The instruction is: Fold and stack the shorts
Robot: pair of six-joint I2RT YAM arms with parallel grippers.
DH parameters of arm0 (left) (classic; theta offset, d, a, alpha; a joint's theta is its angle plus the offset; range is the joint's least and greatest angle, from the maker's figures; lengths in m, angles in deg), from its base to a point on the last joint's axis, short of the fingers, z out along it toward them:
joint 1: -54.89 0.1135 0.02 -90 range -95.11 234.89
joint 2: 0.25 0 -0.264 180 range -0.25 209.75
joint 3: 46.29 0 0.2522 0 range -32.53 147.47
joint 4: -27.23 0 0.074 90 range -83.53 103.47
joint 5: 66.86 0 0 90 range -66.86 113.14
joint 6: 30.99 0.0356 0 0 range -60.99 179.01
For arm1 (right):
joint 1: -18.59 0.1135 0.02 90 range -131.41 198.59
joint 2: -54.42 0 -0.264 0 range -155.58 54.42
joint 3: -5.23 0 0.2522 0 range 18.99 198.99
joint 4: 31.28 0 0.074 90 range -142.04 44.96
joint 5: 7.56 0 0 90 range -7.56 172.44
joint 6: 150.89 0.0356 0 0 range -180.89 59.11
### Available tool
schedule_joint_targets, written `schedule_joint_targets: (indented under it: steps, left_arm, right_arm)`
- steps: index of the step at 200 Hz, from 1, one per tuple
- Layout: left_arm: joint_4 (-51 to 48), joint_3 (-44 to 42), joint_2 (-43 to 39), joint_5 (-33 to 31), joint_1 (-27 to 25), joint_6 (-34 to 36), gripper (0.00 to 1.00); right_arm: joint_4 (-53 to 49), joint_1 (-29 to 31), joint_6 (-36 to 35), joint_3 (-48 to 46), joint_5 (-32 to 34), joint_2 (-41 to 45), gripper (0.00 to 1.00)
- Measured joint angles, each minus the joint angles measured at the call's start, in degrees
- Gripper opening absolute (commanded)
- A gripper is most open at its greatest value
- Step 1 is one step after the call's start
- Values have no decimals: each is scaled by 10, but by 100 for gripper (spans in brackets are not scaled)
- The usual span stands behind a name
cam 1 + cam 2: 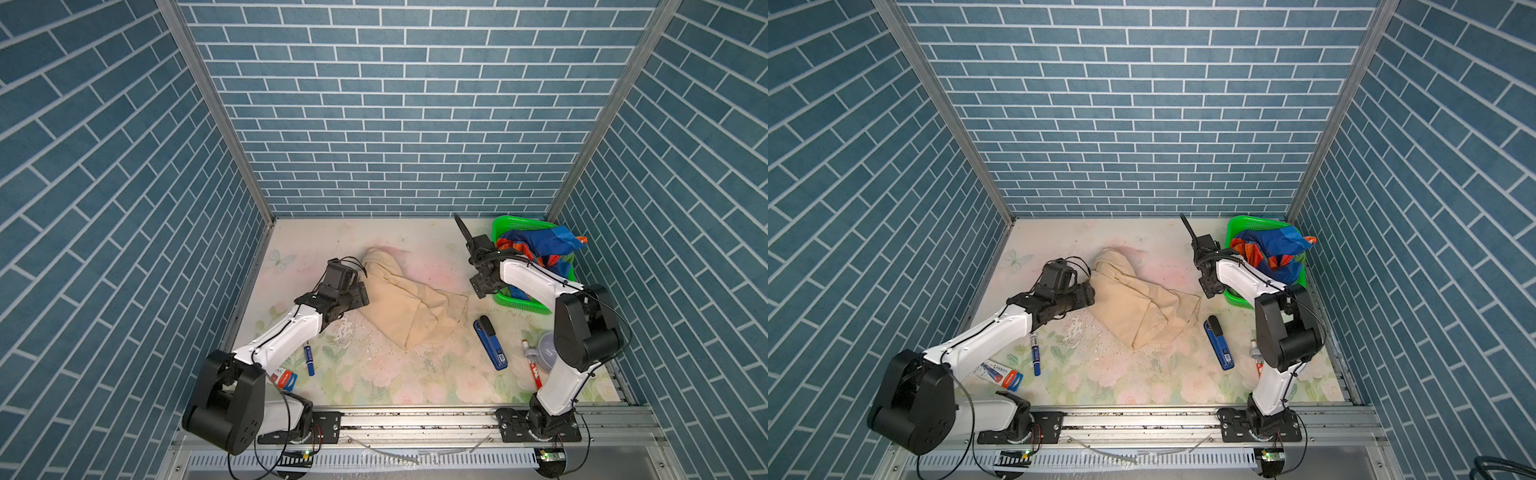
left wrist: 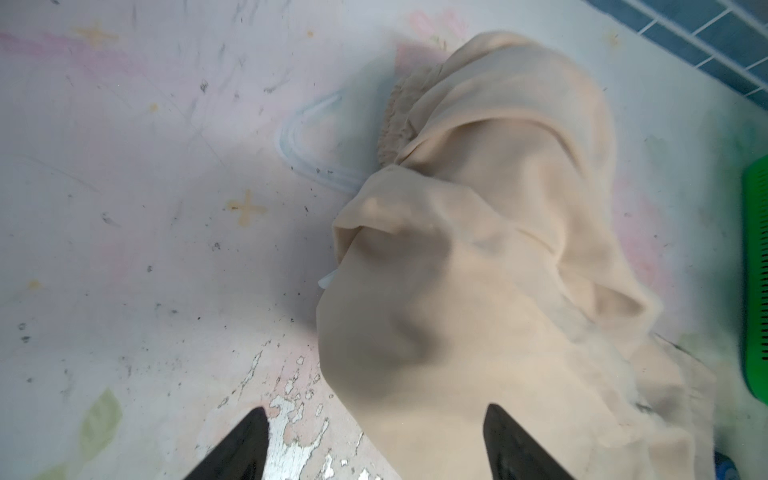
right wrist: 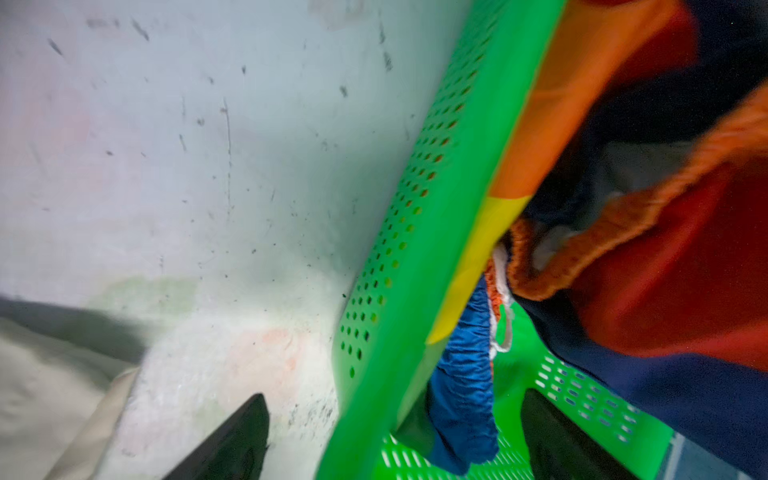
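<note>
The beige shorts lie crumpled mid-table, and their gathered waistband and white drawstring show in the left wrist view. My left gripper is open at their left edge, with cloth between its spread fingers but ungripped. The rainbow shorts are bunched in the green basket, the orange waistband uppermost. My right gripper is open astride the basket's left wall: one finger is outside, one inside, and a blue fold hangs between them.
A blue stapler lies right of the beige shorts. A red-and-white pen and a grey cup sit by the right arm's base. A blue marker and a packet lie by the left arm.
</note>
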Motion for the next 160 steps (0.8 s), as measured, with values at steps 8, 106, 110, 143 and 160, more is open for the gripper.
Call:
schedule_joint_targets:
  steps: [8,106,110,143,160]
  left_arm:
    - [-8,1,-19,-2,0,0,82]
    - [-150,-12,-220,-70,0,-2,86]
    - [-152,-15,-226,-73,0,-2,87]
    - [-170,-54,-275,-93,1,-6,99]
    - [-176,-68,-302,-102,2,-5,100]
  right_arm:
    - [-3,13,8,1,5,28,99]
    - [75,229,35,294,-136,-137,94]
    - [76,233,33,314,-146,-161,93]
    - [67,250,27,466,-213,-335,90]
    - [50,249,29,523,-249,-393,66]
